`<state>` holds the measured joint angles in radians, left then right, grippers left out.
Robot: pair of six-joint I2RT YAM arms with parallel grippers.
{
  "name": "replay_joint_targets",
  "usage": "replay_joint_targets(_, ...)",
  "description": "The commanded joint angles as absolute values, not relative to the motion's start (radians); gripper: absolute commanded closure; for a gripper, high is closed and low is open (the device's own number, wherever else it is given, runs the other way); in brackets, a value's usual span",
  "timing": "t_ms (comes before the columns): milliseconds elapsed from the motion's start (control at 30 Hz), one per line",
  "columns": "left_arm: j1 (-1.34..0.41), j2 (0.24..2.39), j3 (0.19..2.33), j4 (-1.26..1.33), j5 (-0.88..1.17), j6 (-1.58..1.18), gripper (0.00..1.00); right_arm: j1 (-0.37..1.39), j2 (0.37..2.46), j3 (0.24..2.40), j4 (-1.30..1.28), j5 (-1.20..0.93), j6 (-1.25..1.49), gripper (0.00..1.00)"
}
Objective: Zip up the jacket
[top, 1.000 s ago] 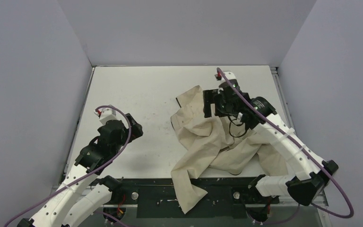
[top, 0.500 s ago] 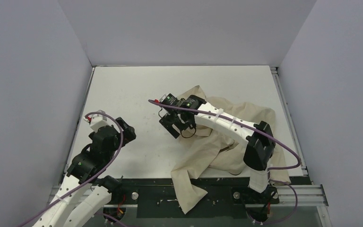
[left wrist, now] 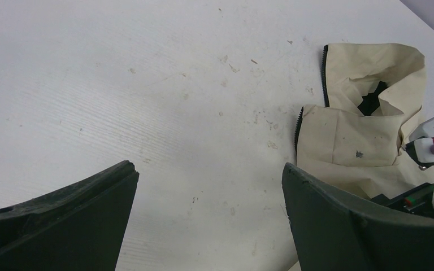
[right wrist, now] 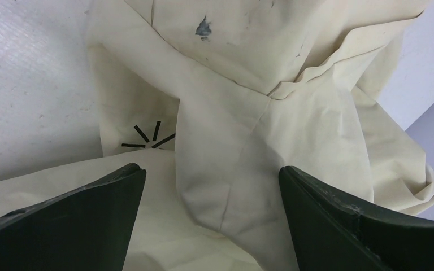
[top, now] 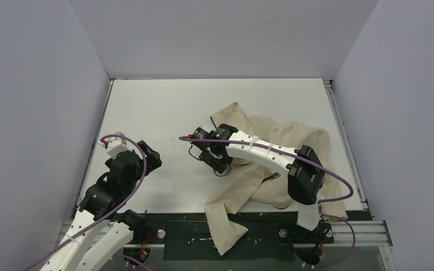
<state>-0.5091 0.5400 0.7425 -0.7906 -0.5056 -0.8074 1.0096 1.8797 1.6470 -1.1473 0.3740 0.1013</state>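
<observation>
- Where the tabletop (top: 164, 107) meets its near edge, at about 6 o'clock, one sleeve (top: 226, 228) of the jacket (top: 294, 138) hangs over the rail.
- The left end effector (top: 150, 158), at 9 o'clock, hovers over bare tabletop with its jaws wide apart, holding nothing.
- The right end effector (top: 212, 161), near the centre, is spread wide above the jacket's 9 o'clock edge and grips nothing. Cloth and a black starburst mark (right wrist: 147, 138) show between its fingers.
- The jacket lies crumpled from the centre toward 3 o'clock, unzipped, with dark zipper teeth (left wrist: 298, 121) along its open edge.
- A folded corner points toward 12 o'clock.
</observation>
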Motion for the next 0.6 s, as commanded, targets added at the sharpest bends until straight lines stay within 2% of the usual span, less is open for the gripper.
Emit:
replay_joint_targets(0,-0.505,0.529,0.781,-0.782,-0.523,-0.807,0.03,1.016,1.909,1.628,-1.175,0.453,0.140,0.15)
replay_joint_targets(133,-0.505,0.523,0.784,-0.788,-0.523,-0.808,0.03,1.014,1.901,1.597,-1.134,0.459,0.153,0.52)
replay_joint_targets(167,-0.505,0.523,0.786,-0.789,-0.524,-0.807,0.03,1.012,1.893,1.600,-1.126,0.460,0.155,0.63)
replay_joint_targets(233,-0.505,0.522,0.790,-0.793,-0.527,-0.807,0.03,1.010,1.873,1.633,-1.121,0.487,0.167,0.94)
replay_joint_targets(267,-0.505,0.520,0.791,-0.793,-0.528,-0.807,0.03,1.011,1.855,1.650,-1.115,0.512,0.172,1.00)
replay_joint_targets(367,-0.505,0.517,0.793,-0.791,-0.531,-0.807,0.03,1.012,1.769,1.688,-1.046,0.539,0.153,1.00)
replay_joint_targets(567,-0.505,0.529,0.803,-0.780,-0.534,-0.800,0.03,1.008,1.524,1.621,-0.743,0.278,0.075,1.00)
